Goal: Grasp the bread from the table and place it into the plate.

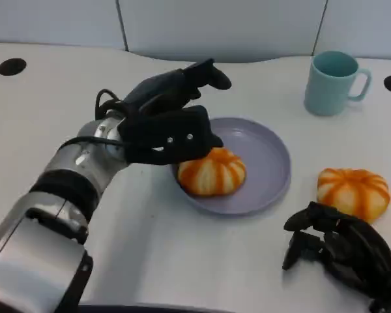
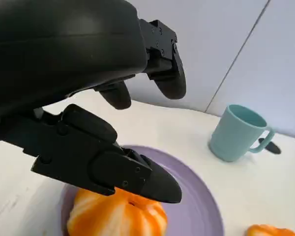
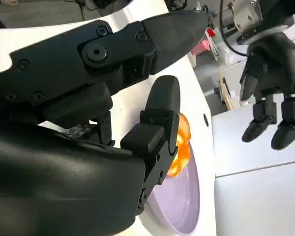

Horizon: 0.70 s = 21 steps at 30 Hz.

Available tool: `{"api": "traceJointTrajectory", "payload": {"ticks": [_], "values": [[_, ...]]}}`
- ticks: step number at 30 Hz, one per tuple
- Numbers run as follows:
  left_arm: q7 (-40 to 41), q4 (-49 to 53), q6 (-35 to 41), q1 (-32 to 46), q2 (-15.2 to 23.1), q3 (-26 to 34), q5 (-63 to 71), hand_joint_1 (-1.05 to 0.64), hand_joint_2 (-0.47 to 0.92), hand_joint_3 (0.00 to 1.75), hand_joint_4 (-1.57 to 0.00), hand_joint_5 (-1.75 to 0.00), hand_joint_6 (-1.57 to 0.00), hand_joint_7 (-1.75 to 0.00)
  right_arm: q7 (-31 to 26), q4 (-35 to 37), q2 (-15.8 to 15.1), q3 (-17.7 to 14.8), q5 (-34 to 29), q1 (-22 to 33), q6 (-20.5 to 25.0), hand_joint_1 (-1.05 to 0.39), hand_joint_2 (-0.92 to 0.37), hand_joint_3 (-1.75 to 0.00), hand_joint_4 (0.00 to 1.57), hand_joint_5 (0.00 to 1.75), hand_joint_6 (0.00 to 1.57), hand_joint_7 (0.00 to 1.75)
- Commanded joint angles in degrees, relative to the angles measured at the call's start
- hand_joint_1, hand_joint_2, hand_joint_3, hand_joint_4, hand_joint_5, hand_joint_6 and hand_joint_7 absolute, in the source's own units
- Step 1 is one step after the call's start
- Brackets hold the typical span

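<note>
Orange with pale cream stripes, a round pumpkin-shaped bread lies in the lavender plate at the centre of the head view, on the plate's left half, against the rim. A second, like-coloured bread lies on the white table at right, well apart from the plate. A teal mug stands at upper right, handle toward the right edge. The left hand reaches in from the lower left on its silver forearm and hangs over the plate's left rim; its fingers are spread, one just above the bread in the plate, gripping nothing. The right hand lies at lower right, just below the second bread, fingers loosely curled and holding nothing.
</note>
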Motion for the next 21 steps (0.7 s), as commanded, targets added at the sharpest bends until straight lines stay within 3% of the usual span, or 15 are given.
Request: {"api": "traceJointTrajectory", "payload": {"ticks": [1,4,10,14,21], "values": [[-3.23,-1.9,-4.29,3.84,2.5,3.46,-4.17,-0.82,0.92,0.07,0.0,-1.05,-0.02,-1.0,1.01,3.13,-0.46,-0.74,0.31,0.68,2.2,-0.51,-0.92,-0.1,0.64,1.42,0.7,0.95],[-5.37,-3.46,-5.99,6.51,3.55,5.55,-6.65,-0.82,0.92,0.09,0.0,-1.08,-0.01,-0.97,0.3,3.5,-0.62,-0.59,-0.32,0.53,1.82,-0.53,-0.92,-0.07,0.66,1.4,0.71,0.92],[-7.63,-7.6,-9.88,13.98,3.82,11.29,-13.97,-0.77,0.92,0.11,-0.02,-1.1,-0.18,-0.7,1.11,4.83,-0.63,-0.97,0.07,0.03,0.6,-0.54,-0.92,-0.09,0.65,1.39,0.73,0.91],[-11.74,-10.81,-10.42,19.57,2.69,15.5,-20.92,-0.73,0.92,0.11,-0.09,-1.02,-0.3,-0.5,0.5,4.62,-0.57,-0.93,-0.29,0.11,0.09,-0.55,-0.92,-0.08,0.68,1.32,0.76,0.86],[-20.49,-20.83,-6.82,29.15,0.94,20.37,-31.87,-0.72,0.92,0.16,-0.22,-0.92,-0.38,-0.43,-1.37,3.28,-0.86,-0.09,-1.51,0.4,0.06,-0.56,-0.92,-0.08,0.65,1.35,0.77,0.86]]}}
